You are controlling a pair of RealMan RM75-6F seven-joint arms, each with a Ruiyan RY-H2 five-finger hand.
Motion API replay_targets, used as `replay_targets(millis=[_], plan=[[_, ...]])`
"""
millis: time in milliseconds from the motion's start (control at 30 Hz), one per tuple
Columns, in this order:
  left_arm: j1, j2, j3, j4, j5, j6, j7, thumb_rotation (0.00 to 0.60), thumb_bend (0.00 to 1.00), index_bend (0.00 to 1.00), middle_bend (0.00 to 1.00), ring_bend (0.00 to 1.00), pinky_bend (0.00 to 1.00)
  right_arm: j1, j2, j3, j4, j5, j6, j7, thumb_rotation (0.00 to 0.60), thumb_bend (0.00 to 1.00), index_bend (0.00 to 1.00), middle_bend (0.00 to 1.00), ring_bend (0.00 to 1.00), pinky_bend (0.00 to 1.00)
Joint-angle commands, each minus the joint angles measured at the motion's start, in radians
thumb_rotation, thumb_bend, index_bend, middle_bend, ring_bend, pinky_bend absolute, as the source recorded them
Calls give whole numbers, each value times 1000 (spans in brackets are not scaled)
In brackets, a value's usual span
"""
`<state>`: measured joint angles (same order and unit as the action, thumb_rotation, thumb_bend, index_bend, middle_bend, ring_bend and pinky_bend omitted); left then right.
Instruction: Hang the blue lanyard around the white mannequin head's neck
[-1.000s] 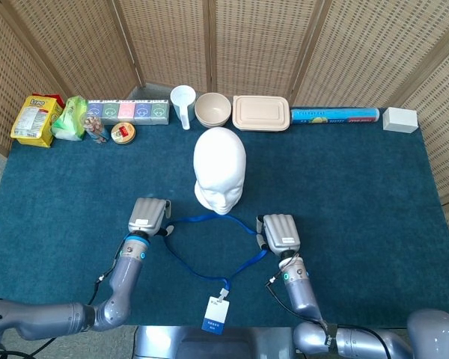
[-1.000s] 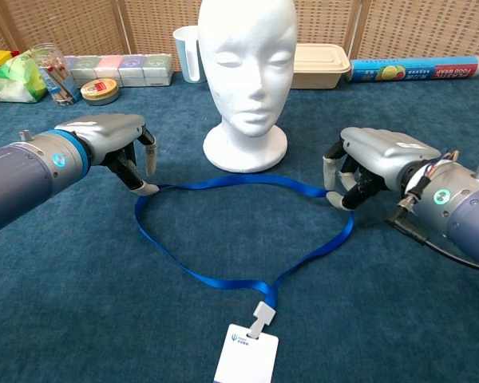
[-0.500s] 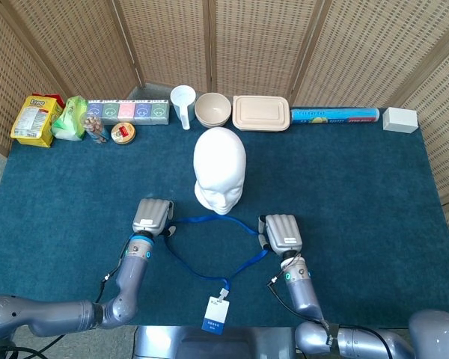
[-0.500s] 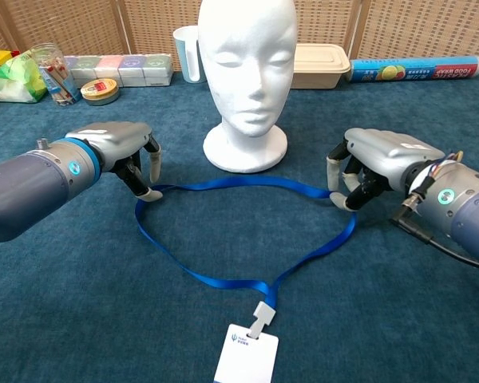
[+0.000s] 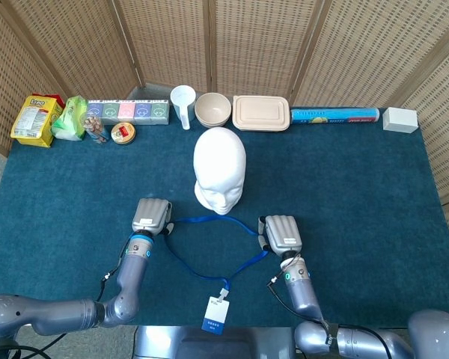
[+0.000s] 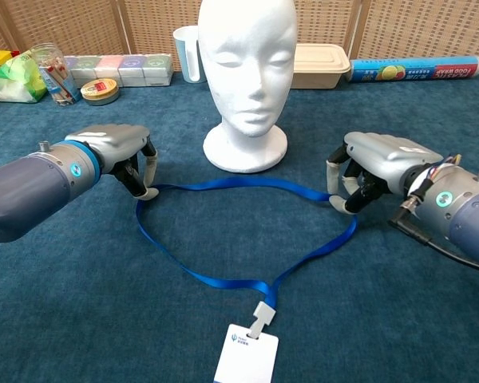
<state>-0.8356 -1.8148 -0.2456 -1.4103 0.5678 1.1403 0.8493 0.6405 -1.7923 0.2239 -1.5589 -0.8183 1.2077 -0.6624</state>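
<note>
Pinching the blue lanyard (image 6: 247,185) at the loop's left end, the left hand (image 6: 120,152) is curling fingers down onto the strap, while the right hand (image 6: 367,163) is gripping its right end. Between them the loop is lying flat on the table (image 5: 374,187), just near of the white mannequin head (image 5: 219,170); its badge (image 6: 246,353) is trailing nearer. Far behind, a bowl (image 5: 212,109) and lidded container (image 5: 261,113) are sitting, contents unseen.
</note>
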Motion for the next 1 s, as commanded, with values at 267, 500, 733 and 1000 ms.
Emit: replay_targets(millis=[267,500,733,1000], plan=[[-3,-11,4,30,-8,-19,-10,545,326,614,1000,1000,1000,1,-1,0,2,11,-8,3,596,477,602,814,1000,1000],[-2,-12,7,37,-3,-20,-18,548,363,639,1000,1000,1000,1,-1,2,5,15,-10,8,597,476,602,815,1000,1000],[-1,-12,7,38,3,-16,-23,548,394,673,1000,1000,1000,0,0,3,1,16,-9,13,597,476,602,814,1000,1000],[5,-5,8,38,13,-12,-34,548,403,687,1000,1000,1000,-1,1,3,-8,12,-2,15,596,476,602,815,1000,1000]])
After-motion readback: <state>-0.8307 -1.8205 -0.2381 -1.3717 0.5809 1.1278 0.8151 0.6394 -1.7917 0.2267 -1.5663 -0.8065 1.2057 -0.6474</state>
